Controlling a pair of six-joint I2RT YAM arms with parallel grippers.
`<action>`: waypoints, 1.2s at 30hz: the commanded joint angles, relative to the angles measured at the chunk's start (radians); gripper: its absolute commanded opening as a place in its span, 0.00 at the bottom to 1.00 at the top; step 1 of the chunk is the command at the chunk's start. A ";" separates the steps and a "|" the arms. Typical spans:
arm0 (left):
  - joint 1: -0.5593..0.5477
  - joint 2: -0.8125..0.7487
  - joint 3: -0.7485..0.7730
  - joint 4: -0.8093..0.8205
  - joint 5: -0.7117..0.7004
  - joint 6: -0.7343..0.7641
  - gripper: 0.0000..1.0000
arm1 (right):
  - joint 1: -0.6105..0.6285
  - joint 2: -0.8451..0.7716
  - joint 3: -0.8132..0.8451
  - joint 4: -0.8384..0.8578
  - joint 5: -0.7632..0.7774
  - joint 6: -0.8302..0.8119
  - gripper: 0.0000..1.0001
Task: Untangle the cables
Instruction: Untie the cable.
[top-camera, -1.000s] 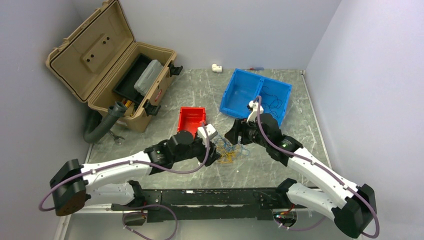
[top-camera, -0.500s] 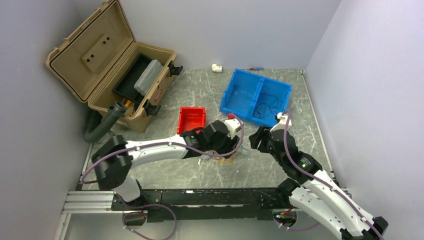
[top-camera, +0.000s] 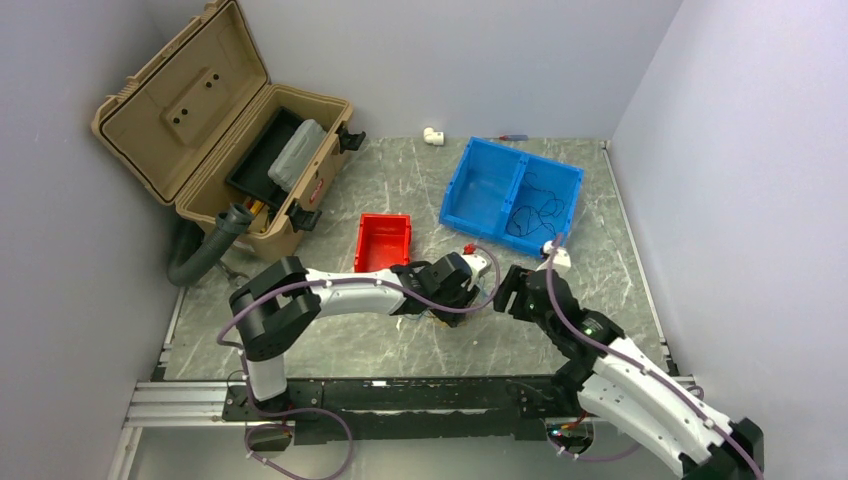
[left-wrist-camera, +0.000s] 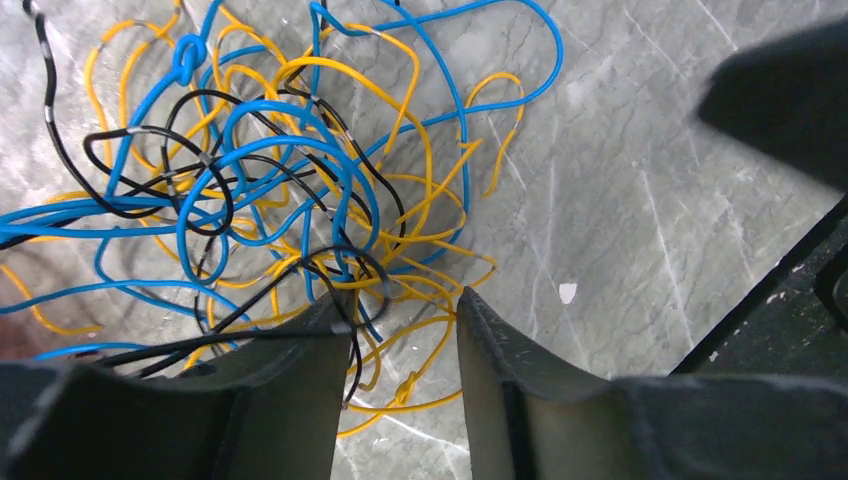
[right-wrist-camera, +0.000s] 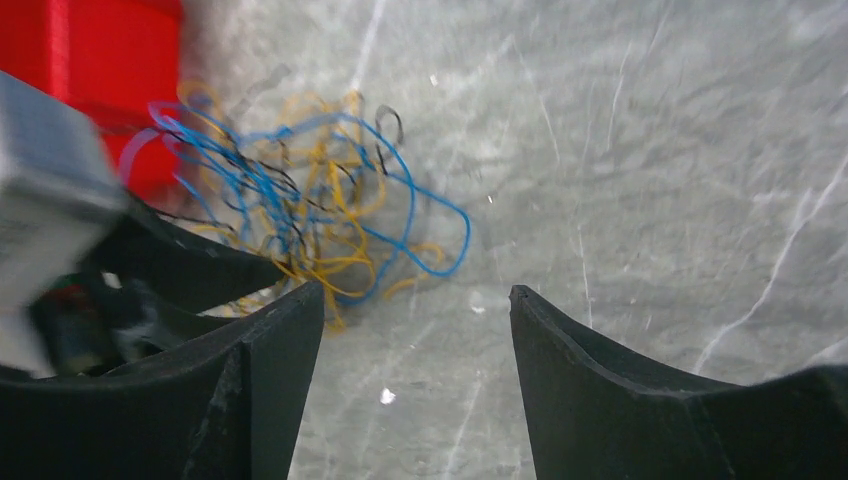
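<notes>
While the cables (left-wrist-camera: 300, 200) lie tangled under the narrowly parted left jaws, the right jaws stand wide apart just beside them.

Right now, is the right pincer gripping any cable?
No, the right pincer stands open above the table, the cables lying ahead to its left.

The left gripper (left-wrist-camera: 405, 312) has swung toward 3 o'clock, over the cables (left-wrist-camera: 290, 190). The right gripper (right-wrist-camera: 415, 292) has drawn back toward 4 o'clock.
</notes>
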 joint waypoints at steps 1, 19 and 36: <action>0.015 0.021 -0.003 0.050 0.047 -0.042 0.40 | 0.000 0.087 -0.057 0.133 -0.085 0.047 0.71; 0.131 -0.180 -0.219 0.330 0.353 -0.103 0.00 | 0.001 0.218 -0.105 0.313 -0.294 -0.038 0.65; 0.149 -0.219 -0.222 0.315 0.392 -0.102 0.00 | 0.000 0.348 -0.090 0.438 -0.326 -0.042 0.03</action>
